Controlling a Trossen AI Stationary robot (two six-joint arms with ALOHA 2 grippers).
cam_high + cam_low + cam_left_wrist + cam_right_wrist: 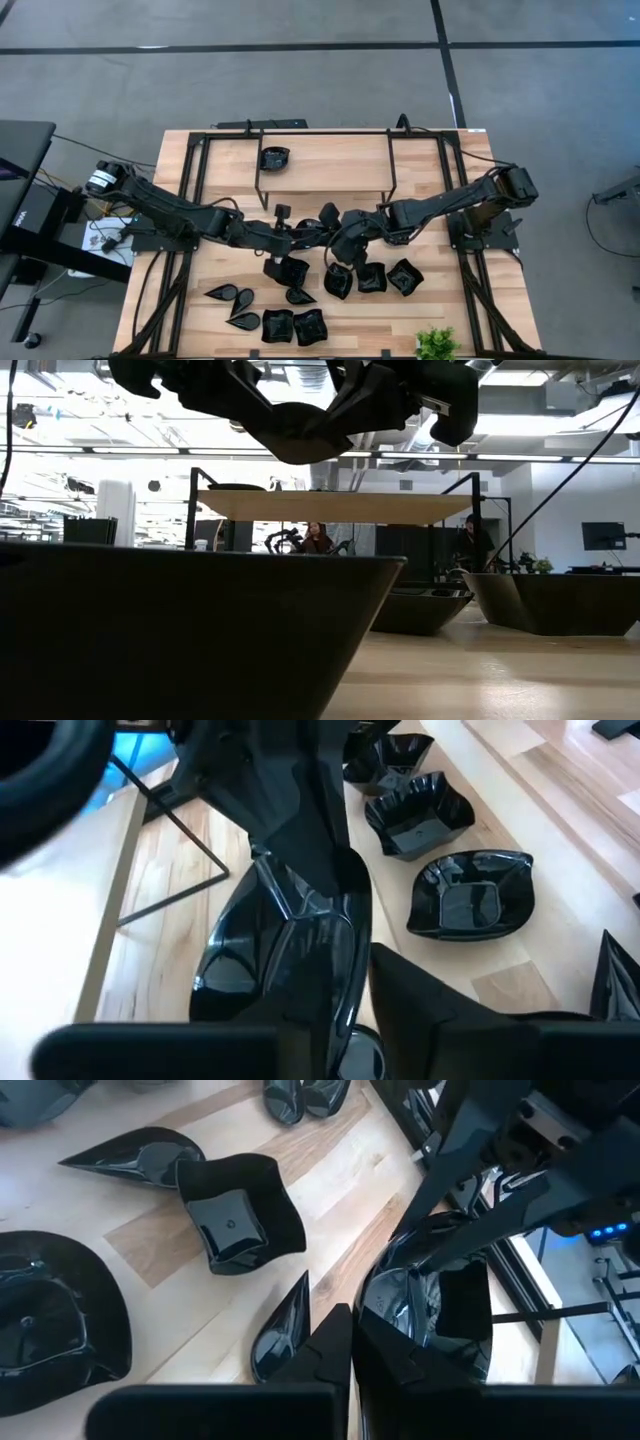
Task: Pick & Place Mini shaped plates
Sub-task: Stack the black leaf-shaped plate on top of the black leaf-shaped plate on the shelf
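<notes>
Midair, both jaws on leaf-shaped plate, R gripper clamped.

Even overhead light, soft shadows.
Glare is seen on glossy plates; low view is backlit, near dish blurred and silhouetted.

Both arms reach inward from opposite table edges and meet over the table's middle. The left arm stretches low and nearly straight from its base at the left edge; the left gripper sits at centre, finger gap unclear. The right arm angles in from the right, elbow bent; the right gripper has its fingers pressed together, just beside the left one.
</notes>
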